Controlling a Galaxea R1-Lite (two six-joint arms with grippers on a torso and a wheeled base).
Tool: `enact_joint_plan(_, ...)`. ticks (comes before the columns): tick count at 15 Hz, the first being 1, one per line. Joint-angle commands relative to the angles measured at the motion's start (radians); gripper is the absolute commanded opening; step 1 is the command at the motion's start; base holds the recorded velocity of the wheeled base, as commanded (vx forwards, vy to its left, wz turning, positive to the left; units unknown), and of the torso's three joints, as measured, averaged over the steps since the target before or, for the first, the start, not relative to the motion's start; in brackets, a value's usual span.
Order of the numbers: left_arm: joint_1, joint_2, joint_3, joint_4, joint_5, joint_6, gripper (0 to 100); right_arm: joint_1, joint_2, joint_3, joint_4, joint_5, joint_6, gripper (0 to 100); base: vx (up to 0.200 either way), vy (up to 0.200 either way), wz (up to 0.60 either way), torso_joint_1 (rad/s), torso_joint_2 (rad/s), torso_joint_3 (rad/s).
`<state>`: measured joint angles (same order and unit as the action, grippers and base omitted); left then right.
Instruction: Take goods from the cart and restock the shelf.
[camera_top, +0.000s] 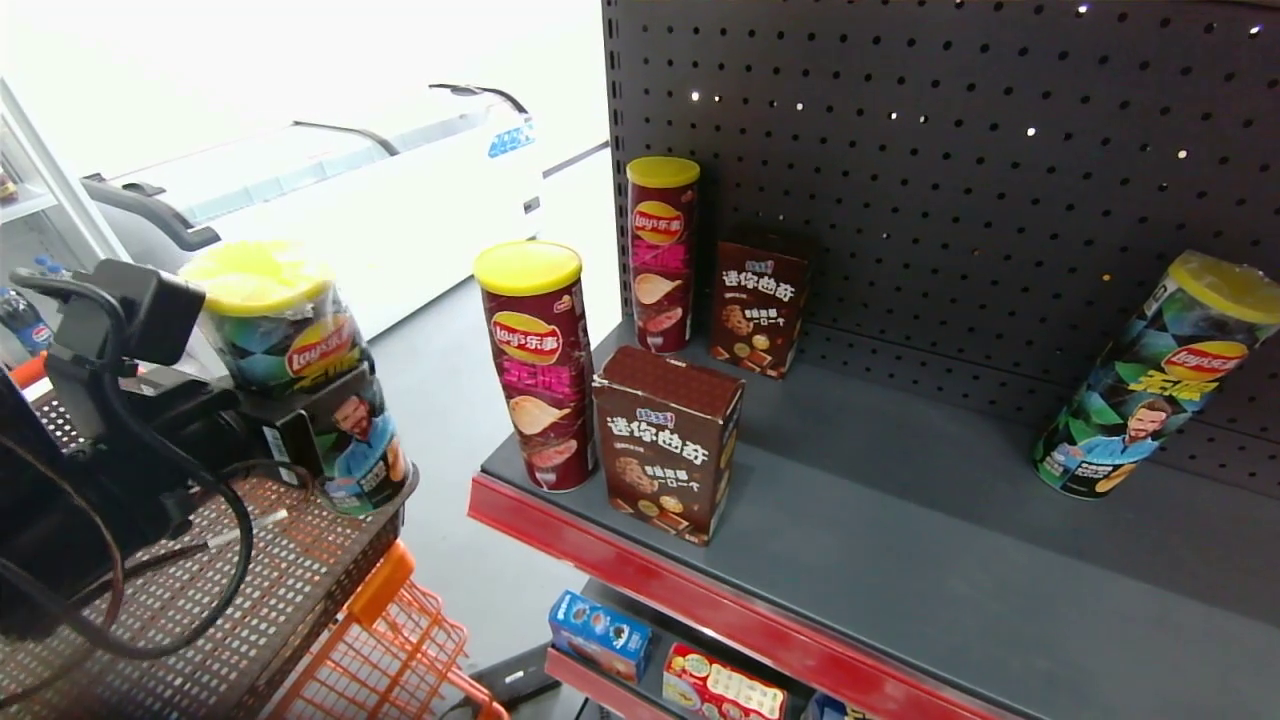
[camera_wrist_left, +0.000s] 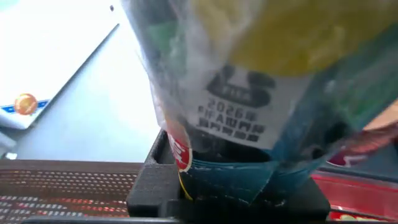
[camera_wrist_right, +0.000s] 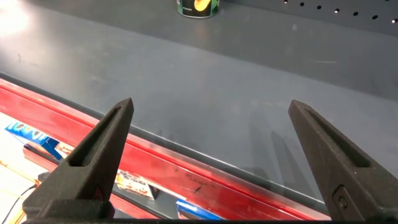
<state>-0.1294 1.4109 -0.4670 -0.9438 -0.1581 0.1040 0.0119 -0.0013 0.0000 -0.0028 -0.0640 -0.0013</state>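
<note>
Dark perforated backboard (camera_top: 950, 150) is seen behind a grey shelf (camera_top: 900, 520) edged in red along its near side. At the shelf's left end a maroon chip can (camera_top: 535, 365) with a yellow lid is stood upright at the front edge, and a brown biscuit box (camera_top: 668, 440) is placed just beside it on the right. Farther back a second maroon can (camera_top: 660, 255) and a second brown box (camera_top: 757, 308) are set side by side near the backboard. Far to the right, a green chip can (camera_top: 1150, 385) is stood upright near the backboard.

Left of the shelf, a yellow-lidded green can (camera_top: 290, 340) wrapped in clear film is gripped around its middle by the closed jaws of the left gripper (camera_top: 300, 425). It is held roughly upright above the brown mesh deck (camera_top: 250, 600) of the orange cart (camera_top: 400, 640), apart from the shelf.

The right gripper (camera_wrist_right: 211, 106) is seen above the shelf's near red edge with its jaws spread wide and nothing between them.

On the lower tier a blue box (camera_top: 598, 632) and a red-and-white pack (camera_top: 720, 688) are laid. A white chest freezer (camera_top: 380, 190) is visible in the far left background.
</note>
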Motion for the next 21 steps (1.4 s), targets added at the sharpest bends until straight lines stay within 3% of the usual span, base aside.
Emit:
enact_joint_plan(1, -0.134, -0.039, 0.048, -0.004, -0.006, -0.026, 0, 0.0, 0.001, 0.0, 0.0, 0.0, 0.0, 100, 0.0, 0.0, 0.0, 0.0, 0.0, 0.0)
enact_joint_plan(3, -0.168, -0.047, 0.041, -0.01, -0.018, -0.03, 0, 0.0, 0.001, 0.0, 0.0, 0.0, 0.0, 100, 0.0, 0.0, 0.0, 0.0, 0.0, 0.0)
enact_joint_plan(5, -0.199, -0.09, 0.059, 0.005, -0.081, -0.049, 0, 0.0, 0.001, 0.0, 0.0, 0.0, 0.0, 100, 0.0, 0.0, 0.0, 0.0, 0.0, 0.0)
enact_joint_plan(7, -0.199, -0.128, 0.071, 0.022, -0.155, -0.064, 0, 0.0, 0.001, 0.0, -0.002, 0.0, 0.0, 100, 0.0, 0.0, 0.0, 0.0, 0.0, 0.0)
enact_joint_plan(9, -0.21, -0.161, 0.082, 0.045, -0.169, -0.06, 0, 0.0, 0.001, 0.0, 0.0, 0.0, 0.0, 100, 0.0, 0.0, 0.0, 0.0, 0.0, 0.0)
enact_joint_plan(10, -0.26, -0.188, 0.088, 0.071, -0.172, -0.063, 0, 0.0, 0.001, 0.0, 0.0, 0.0, 0.0, 100, 0.0, 0.0, 0.0, 0.0, 0.0, 0.0)
enact_joint_plan(14, -0.34, -0.245, 0.09, 0.177, -0.213, -0.063, 0, 0.0, 0.001, 0.0, 0.0, 0.0, 0.0, 100, 0.0, 0.0, 0.0, 0.0, 0.0, 0.0)
enact_joint_plan(15, -0.369, -0.251, 0.09, 0.194, -0.247, -0.063, 0, 0.0, 0.001, 0.0, 0.0, 0.0, 0.0, 100, 0.0, 0.0, 0.0, 0.0, 0.0, 0.0)
enact_joint_plan(19, -0.383, -0.25, 0.064, 0.195, -0.294, -0.06, 0, 0.0, 0.001, 0.0, 0.0, 0.001, -0.002, 100, 0.0, 0.0, 0.0, 0.0, 0.0, 0.0)
enact_joint_plan(21, -0.383, -0.248, 0.067, 0.197, -0.357, -0.06, 0, 0.0, 0.001, 0.0, 0.0, 0.001, -0.002, 100, 0.0, 0.0, 0.0, 0.0, 0.0, 0.0)
